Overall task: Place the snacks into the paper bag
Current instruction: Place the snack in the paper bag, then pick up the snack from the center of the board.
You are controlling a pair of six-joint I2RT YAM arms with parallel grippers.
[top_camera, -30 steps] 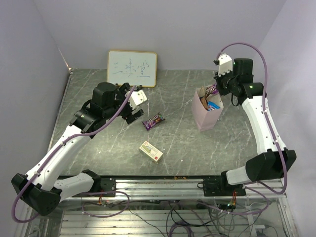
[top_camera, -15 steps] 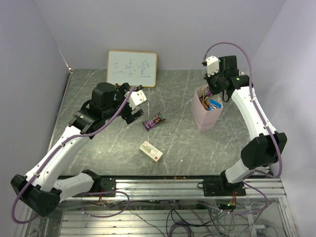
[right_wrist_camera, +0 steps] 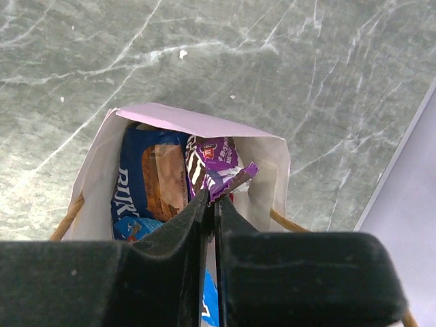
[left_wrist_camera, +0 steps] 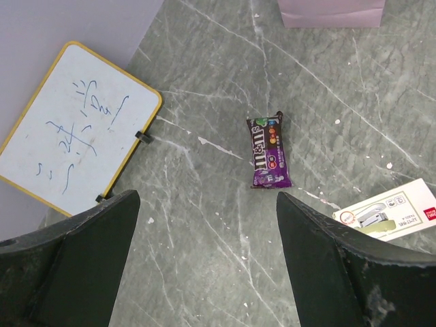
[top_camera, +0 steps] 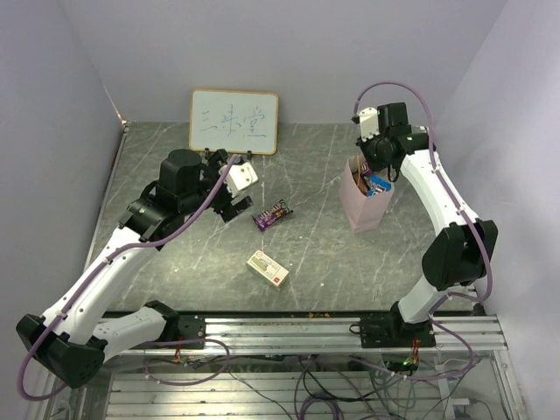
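Observation:
The pale pink paper bag (top_camera: 366,206) stands at the right of the table. My right gripper (top_camera: 371,164) hangs over its open mouth. In the right wrist view this gripper (right_wrist_camera: 212,199) is shut on the end of a purple-and-brown wrapped snack (right_wrist_camera: 219,170), which reaches into the bag (right_wrist_camera: 197,121). A dark blue crisp bag (right_wrist_camera: 139,178) lies inside beside it. A purple snack packet (top_camera: 272,213) lies on the table mid-way. My left gripper (top_camera: 229,206) is open and empty above the table, left of that packet (left_wrist_camera: 268,151); its fingers (left_wrist_camera: 327,259) stand wide apart.
A white writing board (top_camera: 234,121) leans on the back wall and also shows in the left wrist view (left_wrist_camera: 75,129). A small white card box (top_camera: 268,269) lies near the front middle, at the right edge of the left wrist view (left_wrist_camera: 392,212). Walls close both sides.
My right arm has swung slightly left and lowered the held purple snack at the bag's mouth. The left arm has barely moved.

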